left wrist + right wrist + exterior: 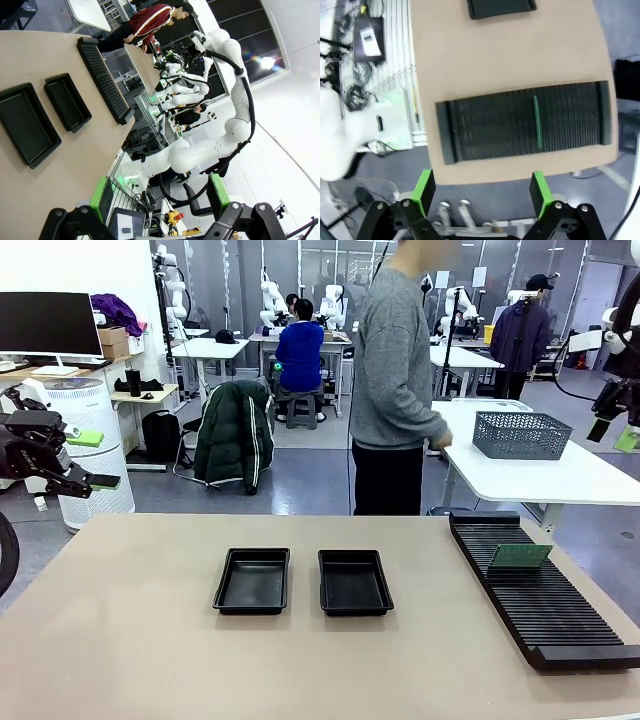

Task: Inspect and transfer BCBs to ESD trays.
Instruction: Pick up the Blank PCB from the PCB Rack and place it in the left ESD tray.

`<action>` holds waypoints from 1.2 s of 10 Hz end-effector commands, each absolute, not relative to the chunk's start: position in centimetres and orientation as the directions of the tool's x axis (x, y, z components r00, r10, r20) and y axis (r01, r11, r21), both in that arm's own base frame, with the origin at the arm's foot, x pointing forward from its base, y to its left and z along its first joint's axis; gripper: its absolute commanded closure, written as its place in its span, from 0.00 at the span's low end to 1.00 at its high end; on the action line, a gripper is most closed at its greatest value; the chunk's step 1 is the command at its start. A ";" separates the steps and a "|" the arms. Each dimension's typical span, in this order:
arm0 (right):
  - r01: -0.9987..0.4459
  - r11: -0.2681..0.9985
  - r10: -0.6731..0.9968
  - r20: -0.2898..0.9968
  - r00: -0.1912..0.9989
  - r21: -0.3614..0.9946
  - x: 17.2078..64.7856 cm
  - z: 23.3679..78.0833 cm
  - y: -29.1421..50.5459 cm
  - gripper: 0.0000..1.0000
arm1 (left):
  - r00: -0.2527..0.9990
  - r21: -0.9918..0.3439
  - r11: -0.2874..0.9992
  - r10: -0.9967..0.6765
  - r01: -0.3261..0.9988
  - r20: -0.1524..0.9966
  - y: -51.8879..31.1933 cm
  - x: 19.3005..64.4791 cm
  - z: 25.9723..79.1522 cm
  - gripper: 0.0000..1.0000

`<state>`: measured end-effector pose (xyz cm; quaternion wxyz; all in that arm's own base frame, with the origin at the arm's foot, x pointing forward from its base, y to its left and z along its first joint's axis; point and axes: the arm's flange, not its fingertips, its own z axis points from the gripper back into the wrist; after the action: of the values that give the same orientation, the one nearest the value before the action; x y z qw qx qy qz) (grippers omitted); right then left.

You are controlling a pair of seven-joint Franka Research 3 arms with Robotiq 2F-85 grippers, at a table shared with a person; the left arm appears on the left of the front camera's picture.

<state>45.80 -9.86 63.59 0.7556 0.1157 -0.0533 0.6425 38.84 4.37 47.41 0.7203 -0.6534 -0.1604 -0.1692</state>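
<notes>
Front view: one green board (520,556) stands on edge in the slotted rack (545,605), on the table's 3 o'clock side. Left tray (252,580) and right tray (354,582) lie side by side at centre, not touching. Left gripper (160,195) is off the table at 9 o'clock, fingers apart, holding nothing. Right gripper (482,187) is high over the rack, fingers apart.

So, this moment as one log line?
left gripper open, empty | right gripper open, empty | one BCB standing in slotted rack | ESD trays empty

Right hand (481,178), jaws apart; slotted rack (490,125), one BCB (538,122) upright in it; ESD tray (501,7) beyond
</notes>
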 end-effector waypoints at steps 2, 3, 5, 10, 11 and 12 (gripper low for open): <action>-1.000 -0.017 0.977 0.211 -0.021 -0.024 44.6 62.2 -8.7 0.00 | 0.892 -0.887 0.089 -0.032 0.453 0.452 4.6 38.7 47.5 0.00; -0.997 -0.063 0.977 0.200 -0.069 -0.038 44.6 62.2 -8.6 0.00 | 0.892 -0.887 0.089 -0.032 0.453 0.452 4.6 38.7 47.5 0.00; -0.997 -0.058 0.978 0.199 -0.066 -0.045 44.5 62.4 -8.2 0.00 | 0.892 -0.887 0.089 -0.032 0.453 0.452 4.6 38.7 47.5 0.00; -0.999 -0.045 0.973 0.227 -0.048 -0.020 45.2 63.0 -8.5 0.00 | 0.892 -0.887 0.089 -0.032 0.453 0.452 4.6 38.7 47.5 0.00; -0.999 -0.045 0.973 0.227 -0.048 -0.020 45.2 63.0 -8.5 0.00 | 0.892 -0.887 0.089 -0.032 0.453 0.452 4.6 38.7 47.5 0.00; -0.999 -0.049 0.972 0.229 -0.053 -0.023 45.0 63.0 -8.5 0.00 | 0.892 -0.887 0.089 -0.032 0.453 0.452 4.6 38.7 47.5 0.00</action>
<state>45.04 -8.48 62.96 0.6841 0.0754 -0.0878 0.7201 38.84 4.39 47.41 0.7203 -0.6533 -0.1605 -0.1690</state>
